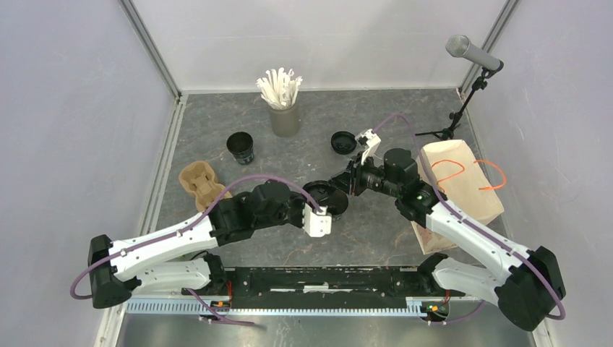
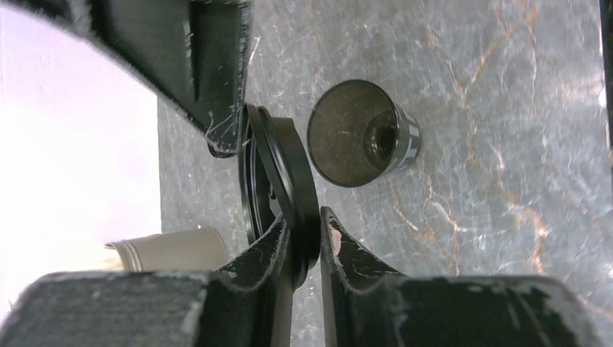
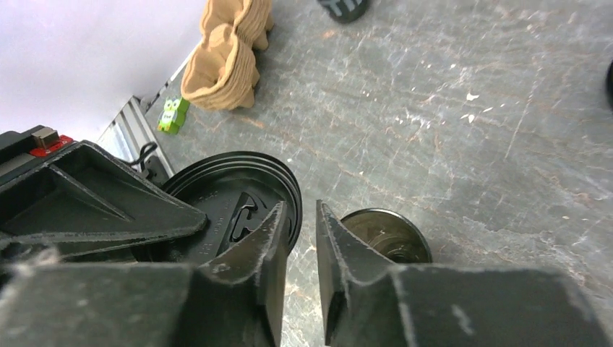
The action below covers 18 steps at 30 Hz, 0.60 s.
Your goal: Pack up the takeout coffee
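left gripper [image 2: 305, 218] pinches the black lid [image 2: 283, 170] by its rim; right gripper [image 3: 300, 207], jaws slightly parted on nothing, crowds just beside the lid, an open cup [image 3: 390, 231] under it; pulp carrier [image 1: 201, 184] well left of the lid.

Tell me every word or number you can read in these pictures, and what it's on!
No text can be read anywhere.
On the black lid: raised marks moulded into it, too blurred to read.
On the black cup: a pale band near its base, nothing readable on it.
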Each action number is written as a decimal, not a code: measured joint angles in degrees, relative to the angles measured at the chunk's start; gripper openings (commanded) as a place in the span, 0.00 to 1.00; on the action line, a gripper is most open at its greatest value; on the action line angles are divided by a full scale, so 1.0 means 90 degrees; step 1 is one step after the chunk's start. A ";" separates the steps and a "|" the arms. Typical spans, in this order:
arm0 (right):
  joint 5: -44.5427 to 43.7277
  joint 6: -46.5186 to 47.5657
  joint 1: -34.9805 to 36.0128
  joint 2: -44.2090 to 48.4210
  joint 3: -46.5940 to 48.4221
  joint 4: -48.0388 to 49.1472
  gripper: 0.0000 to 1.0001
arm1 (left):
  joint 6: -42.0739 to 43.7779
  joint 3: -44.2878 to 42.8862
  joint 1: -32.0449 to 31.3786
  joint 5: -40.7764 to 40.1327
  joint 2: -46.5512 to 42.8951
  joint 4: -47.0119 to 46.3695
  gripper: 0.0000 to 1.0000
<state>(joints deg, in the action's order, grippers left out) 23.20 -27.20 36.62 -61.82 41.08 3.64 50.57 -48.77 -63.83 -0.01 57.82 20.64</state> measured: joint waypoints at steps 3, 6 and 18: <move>-0.0342 0.0148 0.0002 0.0301 0.0000 -0.0046 0.43 | -0.0874 -0.0039 0.0000 -0.0090 -0.0126 -0.0180 0.19; -0.0770 0.0391 0.0002 0.0731 0.0000 -0.0083 0.57 | -0.1984 -0.0041 0.0000 -0.0192 -0.0362 -0.0376 0.20; -0.1112 0.2429 0.0138 0.2720 -0.1149 0.1100 0.98 | -0.6904 0.0231 0.0036 -0.0792 -0.1574 -0.1212 0.25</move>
<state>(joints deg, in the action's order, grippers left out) 13.19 -5.34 37.87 -37.34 30.74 13.54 -11.57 -46.70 -63.51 -7.14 43.66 9.74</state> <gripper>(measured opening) 0.944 0.244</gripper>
